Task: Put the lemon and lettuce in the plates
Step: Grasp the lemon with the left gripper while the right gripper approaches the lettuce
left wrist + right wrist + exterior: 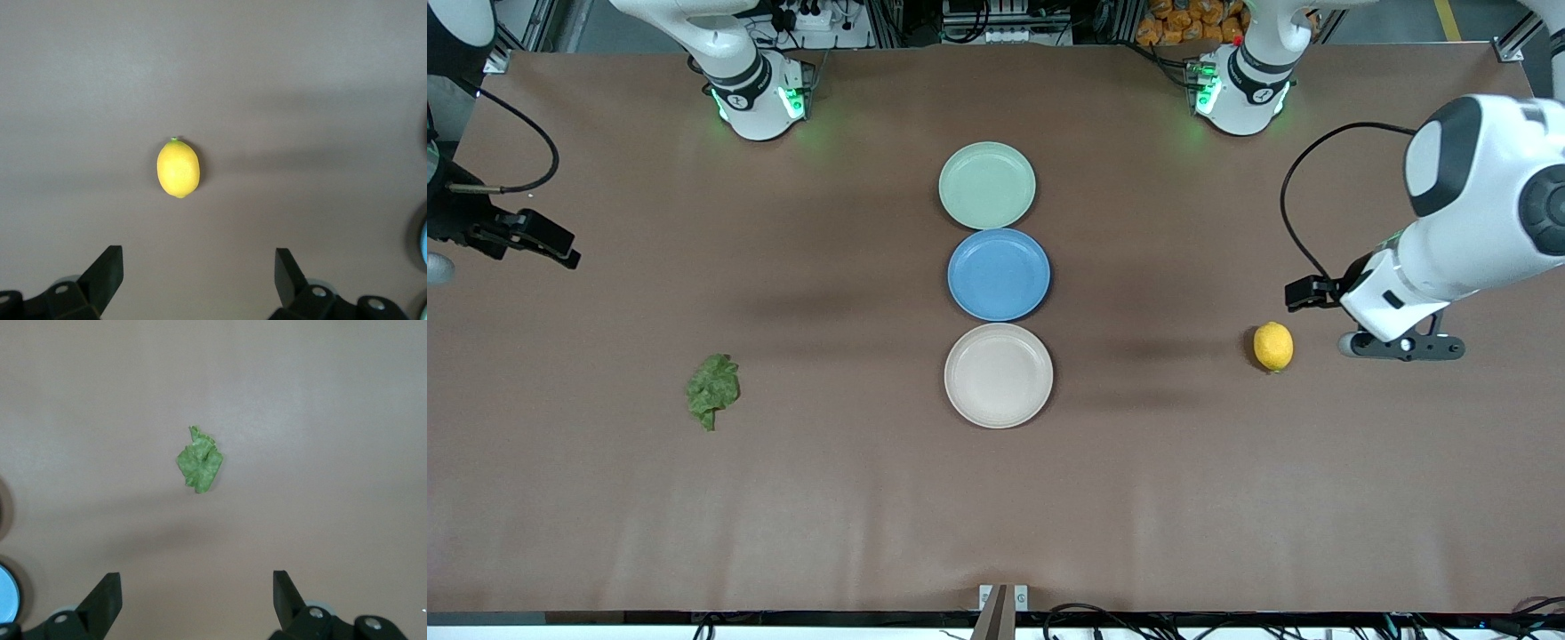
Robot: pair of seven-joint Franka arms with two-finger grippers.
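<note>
The yellow lemon [1272, 346] lies on the brown table toward the left arm's end; it also shows in the left wrist view [178, 168]. My left gripper [1400, 345] hangs open and empty over the table beside the lemon, its own view showing the jaws [199, 268] spread wide. The dark green lettuce [712, 389] lies toward the right arm's end and shows in the right wrist view [199, 461]. My right gripper [534, 238] is open and empty [197, 590] over the table's edge at the right arm's end. The mint green plate [987, 185] and the cream-white plate [999, 375] are empty.
A blue plate [999, 274] sits between the two other plates in a row down the table's middle; its edge shows in the right wrist view [7, 590]. The arm bases [760, 98] stand along the table's robot side.
</note>
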